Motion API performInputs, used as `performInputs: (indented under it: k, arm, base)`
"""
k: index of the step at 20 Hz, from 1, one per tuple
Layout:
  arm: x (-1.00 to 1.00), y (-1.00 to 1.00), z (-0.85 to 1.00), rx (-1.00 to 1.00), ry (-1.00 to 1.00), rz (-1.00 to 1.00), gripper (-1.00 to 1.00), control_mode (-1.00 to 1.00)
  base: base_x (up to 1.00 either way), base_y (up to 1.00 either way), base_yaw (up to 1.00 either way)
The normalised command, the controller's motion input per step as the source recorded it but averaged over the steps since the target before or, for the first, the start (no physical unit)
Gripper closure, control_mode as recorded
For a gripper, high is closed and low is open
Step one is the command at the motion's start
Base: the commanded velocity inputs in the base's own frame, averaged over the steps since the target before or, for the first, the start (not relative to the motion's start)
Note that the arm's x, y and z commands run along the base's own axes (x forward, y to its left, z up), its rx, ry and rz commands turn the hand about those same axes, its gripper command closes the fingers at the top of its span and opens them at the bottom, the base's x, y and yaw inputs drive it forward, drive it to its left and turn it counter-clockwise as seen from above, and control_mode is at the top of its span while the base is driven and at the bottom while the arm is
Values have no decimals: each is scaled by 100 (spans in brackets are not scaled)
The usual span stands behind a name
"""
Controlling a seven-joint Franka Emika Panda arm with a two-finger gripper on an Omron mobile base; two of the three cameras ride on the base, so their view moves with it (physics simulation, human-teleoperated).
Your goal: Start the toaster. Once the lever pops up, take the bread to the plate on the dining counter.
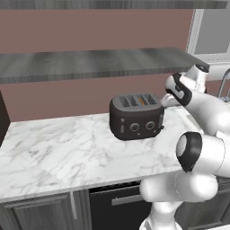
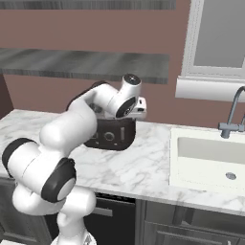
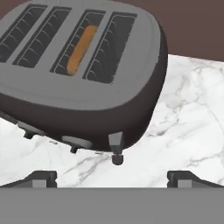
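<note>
The dark boxy toaster [image 1: 136, 117] stands on the white marble counter [image 1: 63, 148], partly behind my arm in the right base view [image 2: 111, 137]. The brown bread [image 3: 80, 49] sits low in the third slot [image 1: 143, 100]. The lever [image 3: 116, 148] sticks out of the toaster's long front face, near its right end [image 1: 161, 121]. My gripper [image 3: 113, 179] hovers over that end, open, fingertips [image 3: 42, 178] wide apart and holding nothing. In the hand view the lever lies just above the gap between them. The plate and the dining counter are out of view.
A grey shelf [image 1: 90, 63] runs along the wall above the toaster. A white sink [image 2: 210, 158] with a grey faucet [image 2: 233, 115] lies to the right, under a window [image 2: 220, 38]. A dark object [image 1: 2, 117] stands at the counter's far left.
</note>
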Motion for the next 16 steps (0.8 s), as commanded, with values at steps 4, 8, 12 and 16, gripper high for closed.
performInputs:
  k: [4, 8, 12, 16]
  arm:
    - [-12, 40, 15, -1, -10, -3, -100, -100]
    - [-24, 35, 15, 0, -9, -7, -100, -100]
    - [-24, 35, 21, 0, -12, -9, -100, -100]
    - [-24, 33, 22, 0, -13, -8, -100, -100]
  base:
    - [0, 0, 0]
    - [0, 0, 0]
    - [0, 0, 0]
    - [0, 0, 0]
